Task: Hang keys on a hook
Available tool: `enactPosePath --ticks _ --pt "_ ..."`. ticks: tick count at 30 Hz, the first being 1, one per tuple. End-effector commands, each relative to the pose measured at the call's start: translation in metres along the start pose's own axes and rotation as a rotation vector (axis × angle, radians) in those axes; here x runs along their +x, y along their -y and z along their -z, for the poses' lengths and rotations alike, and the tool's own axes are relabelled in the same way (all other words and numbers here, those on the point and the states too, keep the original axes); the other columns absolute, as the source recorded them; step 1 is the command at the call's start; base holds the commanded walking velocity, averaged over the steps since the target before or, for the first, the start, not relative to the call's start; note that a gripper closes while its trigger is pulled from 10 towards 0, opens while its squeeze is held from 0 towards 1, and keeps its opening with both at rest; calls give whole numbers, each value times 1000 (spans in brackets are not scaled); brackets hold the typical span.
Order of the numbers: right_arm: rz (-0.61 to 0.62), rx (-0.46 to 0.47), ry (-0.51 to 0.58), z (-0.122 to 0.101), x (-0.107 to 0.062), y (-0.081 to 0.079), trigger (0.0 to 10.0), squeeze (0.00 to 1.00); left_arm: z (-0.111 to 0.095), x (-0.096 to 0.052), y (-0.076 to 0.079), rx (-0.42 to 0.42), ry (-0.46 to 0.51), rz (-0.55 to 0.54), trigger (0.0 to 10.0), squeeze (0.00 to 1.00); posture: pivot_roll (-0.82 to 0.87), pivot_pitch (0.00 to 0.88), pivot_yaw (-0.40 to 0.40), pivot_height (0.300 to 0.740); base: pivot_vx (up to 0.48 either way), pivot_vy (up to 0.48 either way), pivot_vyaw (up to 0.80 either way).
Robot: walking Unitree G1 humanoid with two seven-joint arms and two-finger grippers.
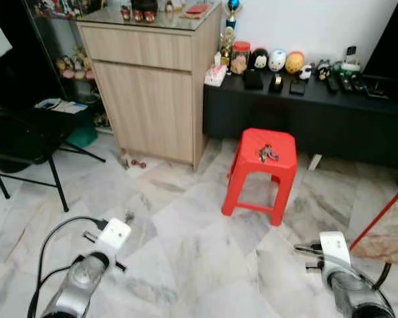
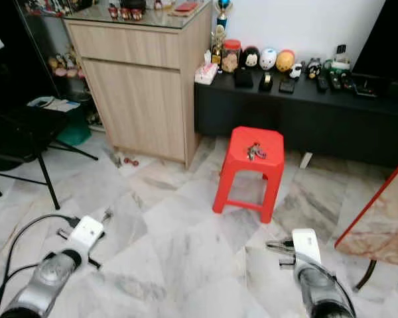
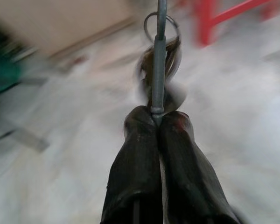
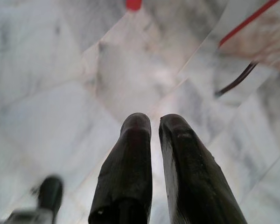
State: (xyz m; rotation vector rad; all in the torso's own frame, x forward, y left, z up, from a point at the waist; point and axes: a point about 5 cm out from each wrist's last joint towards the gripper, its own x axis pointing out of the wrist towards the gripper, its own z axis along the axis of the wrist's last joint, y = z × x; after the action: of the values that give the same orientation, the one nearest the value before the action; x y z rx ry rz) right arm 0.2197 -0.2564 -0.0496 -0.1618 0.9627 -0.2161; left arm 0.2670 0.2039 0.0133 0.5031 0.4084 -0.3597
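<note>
My left gripper [image 3: 157, 116] is shut on a thin grey metal stem with a key ring and dark keys [image 3: 159, 70] dangling beyond the fingertips; this view is blurred. In the left eye view the same gripper [image 1: 125, 220] hangs low over the marble floor at the left, with the small metal piece [image 1: 129, 215] at its tip. Another bunch of keys [image 1: 267, 154] lies on top of a red plastic stool [image 1: 278, 140] ahead. My right gripper [image 4: 154, 122] is low on the right, its fingers close together with nothing between them.
A light wooden cabinet [image 1: 149, 93] stands ahead on the left, beside a long black bench [image 1: 305, 109] carrying figurines and remotes. A black folding chair [image 1: 23, 142] is at far left. A red-framed marble slab [image 1: 388, 228] leans at right. Open floor lies before the stool.
</note>
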Motion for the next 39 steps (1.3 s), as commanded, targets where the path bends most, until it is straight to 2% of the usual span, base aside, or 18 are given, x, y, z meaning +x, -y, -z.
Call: enactPosePath --ticks 1,2,3,5,6,14,15,16,19,21,23,27,33,37,39 --pt "-4 12 -8 5 0 -3 10000 0 -2 2 -12 1 -16 -63 10000 0 -47 0 -26 740 0 0 0" --pt "-15 21 -33 15 -1 -8 10000 0 12 1 -27 29 -139 -189 10000 0 -52 0 -25 740 0 0 0" --pt "-15 21 -33 15 -1 -8 10000 0 12 1 -27 29 -139 -189 10000 0 -52 0 -25 740 0 0 0" --pt "-20 15 -73 30 -2 -13 10000 0 3 3 -21 13 -57 -104 10000 0 -47 0 -24 740 0 0 0" --pt "-31 11 -95 37 -3 -16 10000 0 -7 5 -14 -33 8 -52 10000 0 -47 0 -22 740 0 0 0" --pt "-59 30 -146 57 -6 -27 10000 0 -18 9 -9 -85 62 -63 10000 0 -47 0 -28 740 0 0 0" --pt "-68 75 -171 66 -8 -28 10000 0 -24 10 -8 -117 100 -68 10000 0 -44 0 -32 740 0 0 0" --pt "-68 75 -171 66 -8 -28 10000 0 -24 10 -8 -117 100 -68 10000 0 -44 0 -32 740 0 0 0" --pt "-66 113 -206 81 -11 -26 10000 0 -36 11 -6 -194 183 -86 10000 0 -38 0 -34 740 0 0 0" --pt "-66 118 -207 82 -11 -26 10000 0 -39 10 -5 -208 204 -88 10000 0 -36 0 -34 740 0 0 0" --pt "-66 135 -211 85 -12 -26 10000 0 -51 9 1 -215 274 -49 10000 0 -34 0 -35 740 0 0 0" --pt "-62 144 -202 85 -12 -23 10000 0 -76 8 19 -164 379 51 10000 0 -35 0 -35 740 0 0 0" --pt "-57 196 -170 81 -11 -16 10000 0 -100 10 38 -127 464 130 10000 0 -52 0 -26 740 0 0 0" --pt "-58 198 -168 82 -11 -15 10000 0 -103 8 44 -118 481 166 10000 0 -54 0 -24 740 0 0 0" --pt "-68 192 -168 79 -11 -22 10000 0 -105 7 48 -122 492 194 10000 0 -54 0 -22 740 0 0 0"
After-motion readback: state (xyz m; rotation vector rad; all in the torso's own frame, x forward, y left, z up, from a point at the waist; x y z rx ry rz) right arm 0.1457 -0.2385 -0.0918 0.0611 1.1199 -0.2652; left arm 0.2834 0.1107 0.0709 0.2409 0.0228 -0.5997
